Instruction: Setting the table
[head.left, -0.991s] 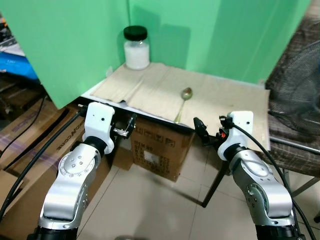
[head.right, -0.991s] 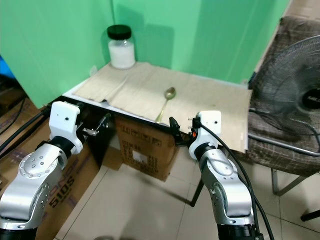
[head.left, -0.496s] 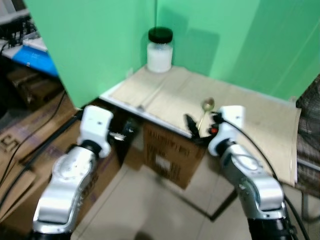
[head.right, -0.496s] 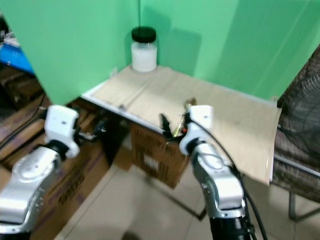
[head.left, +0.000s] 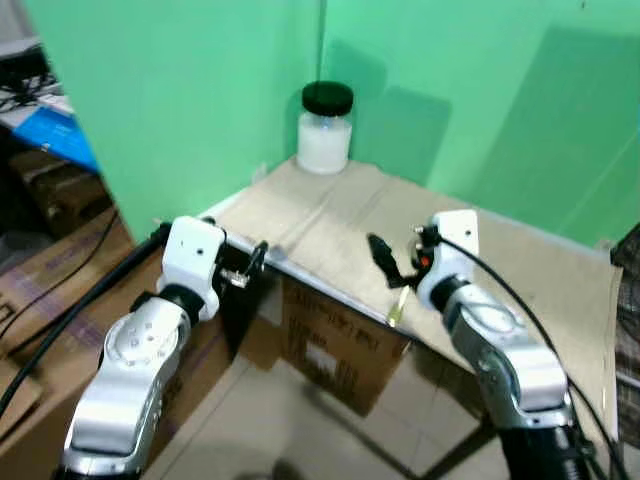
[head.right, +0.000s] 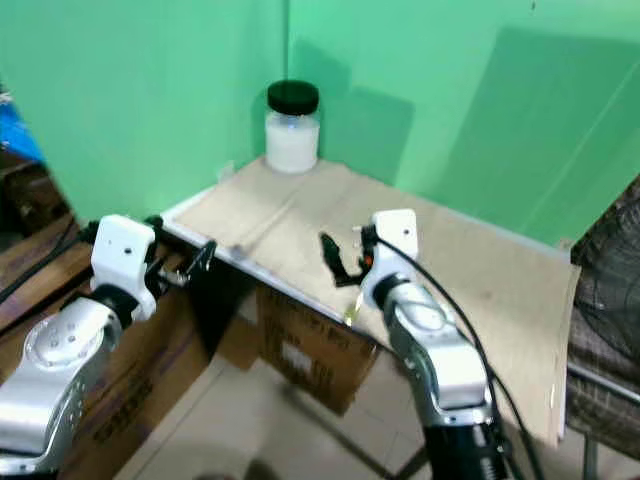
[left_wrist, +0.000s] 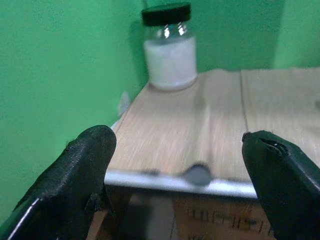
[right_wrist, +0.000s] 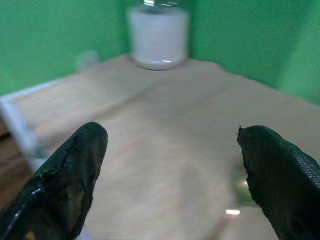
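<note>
One table (head.left: 560, 300) stands in a corner of green walls, covered by one beige cloth (head.left: 330, 205). One jar (head.left: 326, 128) with a black lid, holding something white, stands at the table's far corner against the walls. One spoon (head.left: 394, 305) lies near the front edge, its handle tip reaching that edge and most of it hidden behind the right gripper (head.left: 385, 262). The right gripper hangs above the cloth over the spoon, its two black fingers (right_wrist: 75, 165) spread wide apart and holding nothing. The left gripper (head.left: 252, 264) sits just beside the table's near left corner, fingers (left_wrist: 82, 165) also wide apart and empty. One cardboard box (head.left: 335, 345) stands under the table.
</note>
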